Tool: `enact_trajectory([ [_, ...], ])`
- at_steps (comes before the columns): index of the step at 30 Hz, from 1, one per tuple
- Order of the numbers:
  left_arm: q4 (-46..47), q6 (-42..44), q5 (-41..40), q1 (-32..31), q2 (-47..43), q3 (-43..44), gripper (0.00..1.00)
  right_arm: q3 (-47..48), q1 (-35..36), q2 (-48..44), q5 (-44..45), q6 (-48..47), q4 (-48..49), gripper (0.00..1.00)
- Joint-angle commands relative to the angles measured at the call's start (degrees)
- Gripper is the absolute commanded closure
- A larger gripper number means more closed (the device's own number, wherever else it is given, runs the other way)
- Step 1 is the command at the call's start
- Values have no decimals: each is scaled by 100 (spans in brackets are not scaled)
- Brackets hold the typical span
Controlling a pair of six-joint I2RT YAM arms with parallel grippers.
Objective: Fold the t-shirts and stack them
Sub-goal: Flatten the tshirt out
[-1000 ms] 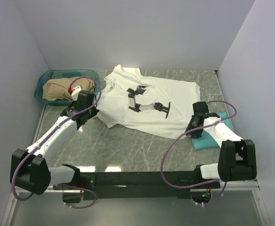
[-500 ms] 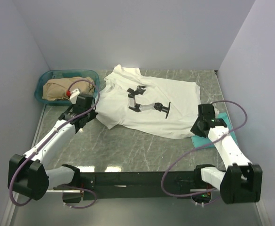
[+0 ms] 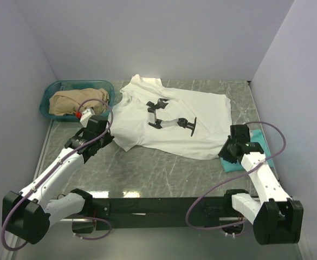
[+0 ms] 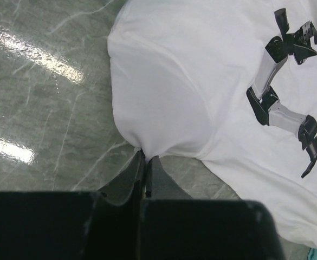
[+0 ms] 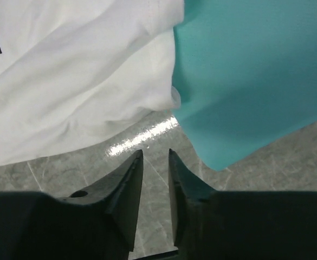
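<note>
The white t-shirt [image 3: 174,122] with a black chest print lies spread on the table, collar to the far left. My left gripper [image 3: 105,135] is shut on the edge of its near-left sleeve [image 4: 146,154]; the cloth bunches into the closed jaws. The teal-green t-shirt [image 3: 262,138] lies folded at the right, partly under my right arm and touching the white shirt's hem corner [image 5: 169,100]. It fills the upper right of the right wrist view [image 5: 256,70]. My right gripper [image 5: 154,153] is open and empty over bare table, just short of that corner; it also shows in the top view [image 3: 227,153].
A teal plastic basket [image 3: 46,101] with a tan cloth [image 3: 74,102] in it stands at the far left. White walls close in the left, back and right. Marble table [image 3: 158,168] shows between the shirt and the arm bases.
My left gripper has drawn slightly toward the near left with the sleeve in it. My right arm has lifted a little, its gripper now off the white hem.
</note>
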Motion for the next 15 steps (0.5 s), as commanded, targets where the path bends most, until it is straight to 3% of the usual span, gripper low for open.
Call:
enact_trajectory([
  [1,3,-157,-121,-88,-154,-34,99,-71,-31,293,-211,158,731,66],
  [6,21,-139,-156,-97,-224,-131,99,-273,-31,847,-245,430,1338,58],
  [15,3,-60,-244,-97,-198,-113,99,-449,-32,1463,-70,686,2007,55],
])
